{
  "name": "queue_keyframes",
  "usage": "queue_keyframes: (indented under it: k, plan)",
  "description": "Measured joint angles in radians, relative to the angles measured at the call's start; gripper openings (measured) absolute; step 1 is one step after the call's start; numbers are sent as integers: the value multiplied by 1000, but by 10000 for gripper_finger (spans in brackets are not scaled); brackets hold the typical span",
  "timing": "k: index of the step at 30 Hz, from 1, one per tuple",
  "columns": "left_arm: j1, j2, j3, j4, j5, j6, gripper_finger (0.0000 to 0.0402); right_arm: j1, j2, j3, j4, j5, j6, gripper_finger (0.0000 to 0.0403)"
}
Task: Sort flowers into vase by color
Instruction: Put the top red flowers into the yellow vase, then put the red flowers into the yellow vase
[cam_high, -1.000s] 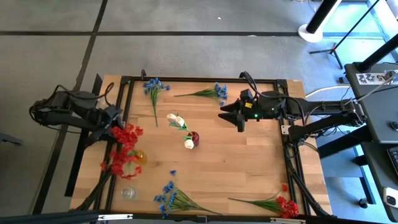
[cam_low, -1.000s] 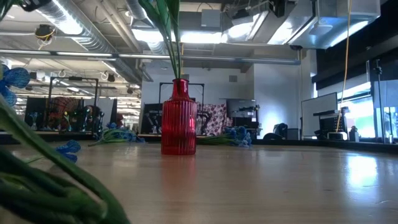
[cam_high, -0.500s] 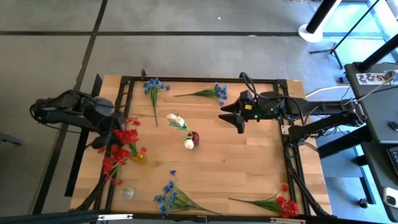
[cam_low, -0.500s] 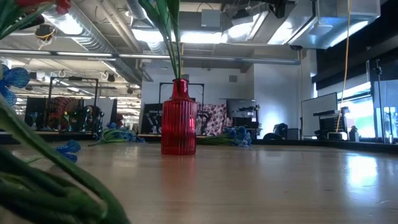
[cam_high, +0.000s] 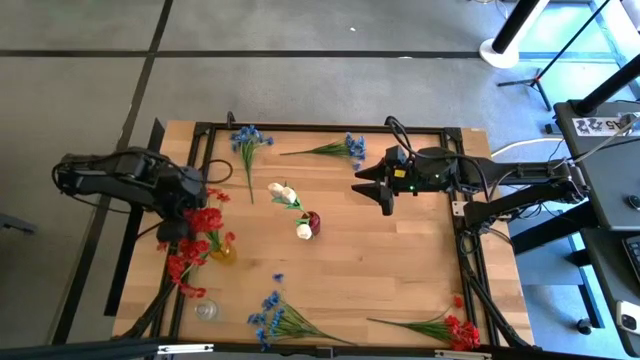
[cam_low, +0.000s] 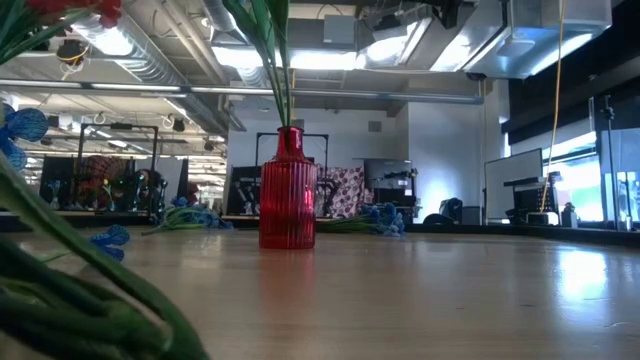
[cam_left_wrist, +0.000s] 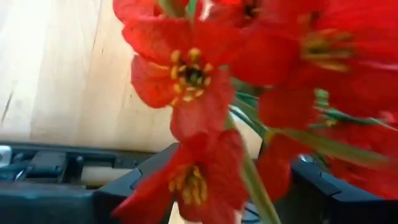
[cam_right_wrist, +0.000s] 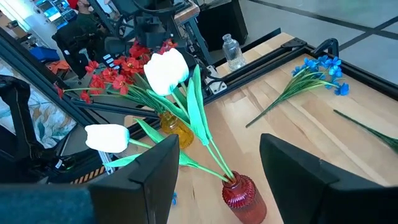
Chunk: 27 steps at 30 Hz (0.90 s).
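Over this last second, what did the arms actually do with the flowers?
The left claw lowered and turned its red sprig at the table's left edge, so the stems now hang at the yellow vase. The right claw, the red vase with white tulips and the loose sprigs stayed put.

Grey carpet is lying around the wooden table, dark seams running across it. Long ceiling lights are glowing over silver ducts. Daylight is coming through a window beside a white wall.
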Motion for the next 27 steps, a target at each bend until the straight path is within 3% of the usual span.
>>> queue_keyframes:
  k: [4, 10, 15, 22, 27]
  plan:
    - [0, 8, 73, -17, 8, -21, 219, 0, 0, 0, -14, 0, 0, 222]
    - [0, 4, 182, -44, 149, -131, 218, 0, 0, 0, -45, -1, 0, 222]
    - [0, 3, 285, -51, 152, -191, 218, 0, 0, 0, -51, -1, -2, 222]
    - [0, 2, 415, -28, -7, -227, 218, 0, 0, 0, -49, -1, 10, 222]
    - [0, -2, 442, 199, -228, -225, 218, 0, 0, 0, -41, 49, 63, 222]
